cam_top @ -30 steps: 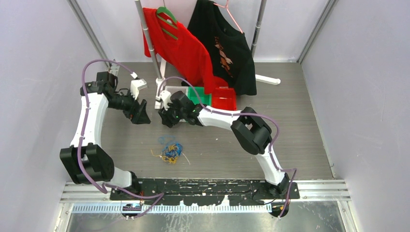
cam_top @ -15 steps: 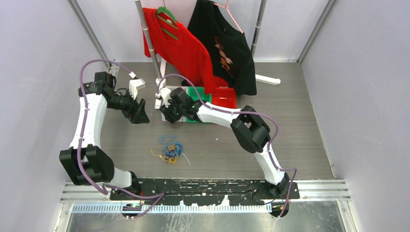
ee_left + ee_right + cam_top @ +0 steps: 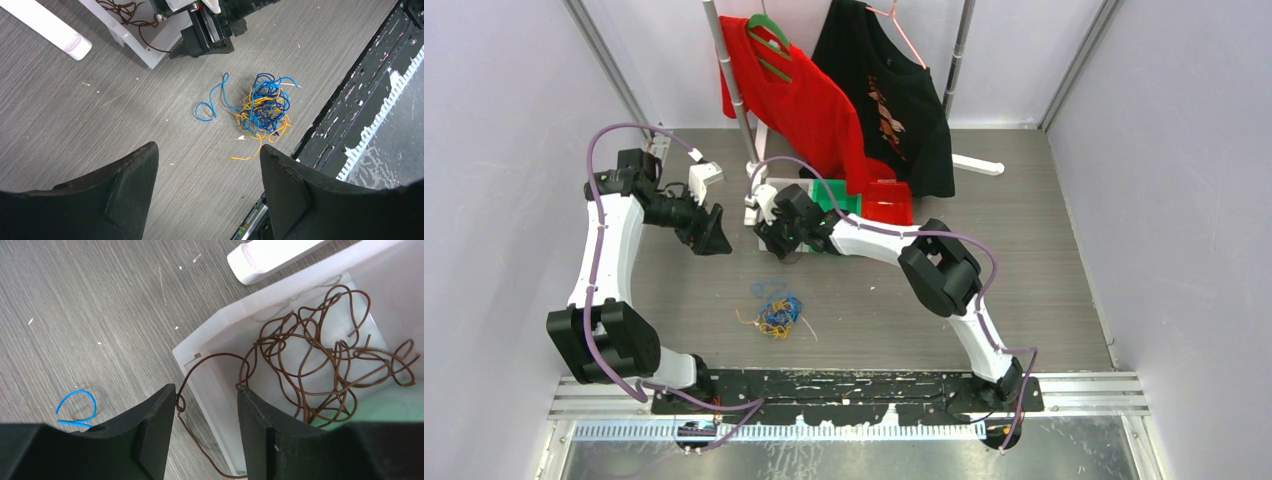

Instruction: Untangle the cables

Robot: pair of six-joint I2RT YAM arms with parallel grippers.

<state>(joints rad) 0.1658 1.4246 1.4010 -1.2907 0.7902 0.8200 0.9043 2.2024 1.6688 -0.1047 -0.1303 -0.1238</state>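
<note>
Left wrist view: my left gripper (image 3: 207,150) hangs wide open above the table (image 3: 75,115), with nothing between its jaws and touching nothing. The cables (image 3: 262,107), a blue and orange clump, lie on the wood below it, near the table's front edge. A blue strand (image 3: 210,102) trails out of the clump on the side toward the bins. My right gripper (image 3: 206,390) is open too, at the corner of the white bin (image 3: 200,365). A brown wire (image 3: 310,365) lies coiled inside that bin; its tail drapes over the wall and passes between my jaws, unclamped. From above, a green bin (image 3: 839,205) and a red bin (image 3: 889,205) sit beside the white one; I cannot tell their contents.
</note>
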